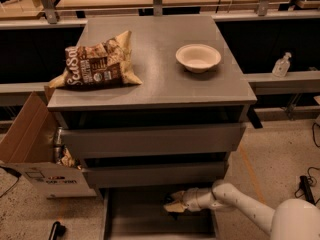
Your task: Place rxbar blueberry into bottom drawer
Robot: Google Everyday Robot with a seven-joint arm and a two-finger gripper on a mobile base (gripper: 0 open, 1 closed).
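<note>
The bottom drawer (135, 221) is pulled open below the cabinet's two upper grey drawers, and its plain grey floor shows. My gripper (173, 205) reaches in from the right on a white arm (235, 201) and hangs just above the drawer's back right part. A small dark shape sits at the gripper's tip. I cannot tell whether it is the rxbar blueberry, and the bar shows nowhere else.
A large brown chip bag (95, 64) and a white bowl (198, 57) lie on the cabinet top (160, 84). An open cardboard box (30, 149) stands left of the cabinet. A clear bottle (281, 65) stands on a ledge at the right. A cable (305, 186) lies on the floor.
</note>
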